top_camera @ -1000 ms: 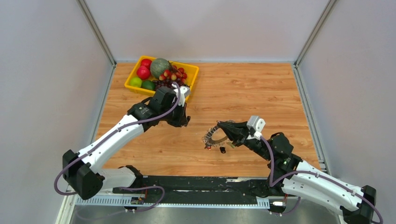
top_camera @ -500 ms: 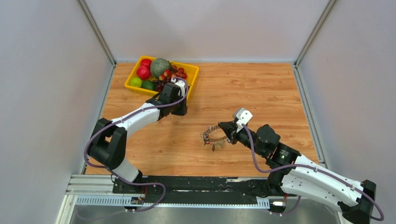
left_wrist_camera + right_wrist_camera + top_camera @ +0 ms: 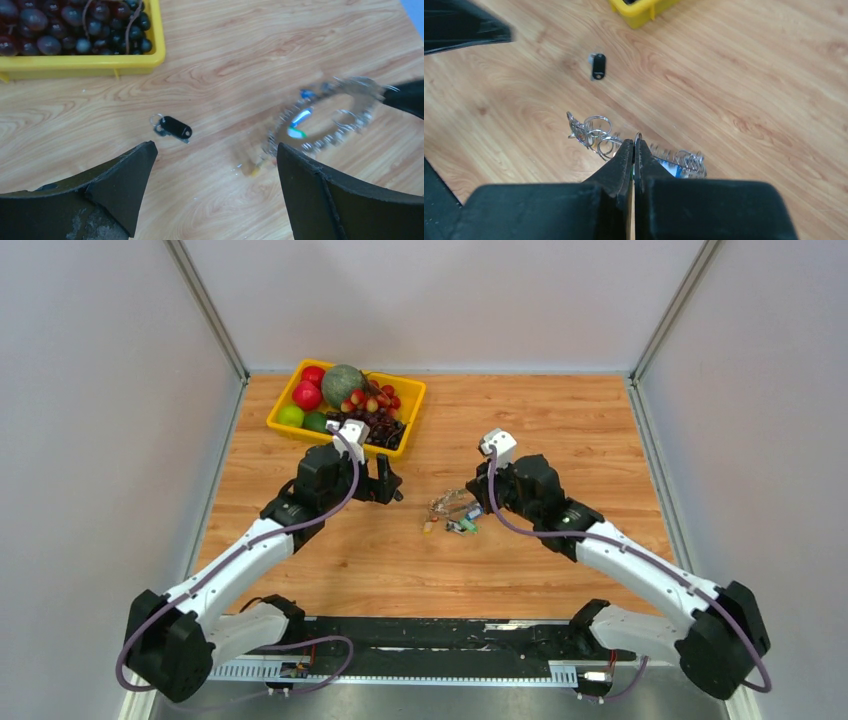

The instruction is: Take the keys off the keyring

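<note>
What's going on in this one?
The right gripper is shut on the keyring, holding it with its bunch of keys at the middle of the table. The left gripper stands wide open, holding nothing, above a black-headed key that lies loose, off the ring, near the yellow fruit tray. Many keys are not yet removed.

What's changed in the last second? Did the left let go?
The left gripper opened and released a black key, now lying on the table near the yellow tray. The right gripper, shut on the keyring, carried it farther from the bases. Tray and fruit unchanged.
</note>
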`<state>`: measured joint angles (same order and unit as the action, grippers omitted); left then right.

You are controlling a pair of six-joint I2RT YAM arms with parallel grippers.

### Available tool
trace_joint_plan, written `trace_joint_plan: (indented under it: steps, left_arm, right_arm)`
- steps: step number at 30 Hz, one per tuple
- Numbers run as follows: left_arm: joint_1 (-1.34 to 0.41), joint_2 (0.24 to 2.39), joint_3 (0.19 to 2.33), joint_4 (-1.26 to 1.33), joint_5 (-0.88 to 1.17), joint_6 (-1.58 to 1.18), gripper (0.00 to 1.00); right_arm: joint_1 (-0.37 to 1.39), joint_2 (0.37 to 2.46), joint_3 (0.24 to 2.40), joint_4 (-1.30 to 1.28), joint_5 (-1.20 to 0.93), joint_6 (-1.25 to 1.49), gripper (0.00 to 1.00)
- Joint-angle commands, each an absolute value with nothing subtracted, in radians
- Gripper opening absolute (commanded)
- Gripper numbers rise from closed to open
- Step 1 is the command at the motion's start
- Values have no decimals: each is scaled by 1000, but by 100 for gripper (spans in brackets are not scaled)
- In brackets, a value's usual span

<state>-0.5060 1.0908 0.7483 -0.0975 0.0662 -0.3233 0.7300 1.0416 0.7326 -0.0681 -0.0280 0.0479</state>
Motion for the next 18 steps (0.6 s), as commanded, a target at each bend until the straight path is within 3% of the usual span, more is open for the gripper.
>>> trace_joint_plan:
  steps: [1,8,18]
  left_arm:
    - [-505,1022,638,85,187,-288,100]
    - [-506,1018,510,303,272,-268,100]
    - [-575,1169,514,506,302,-139,100]
  right_arm:
    - [640,1139,815,-35,-182,101,0]
    - [576,1280,905,-28,-197,83,0]
    - [537,1367,982,-23,-230,90,0]
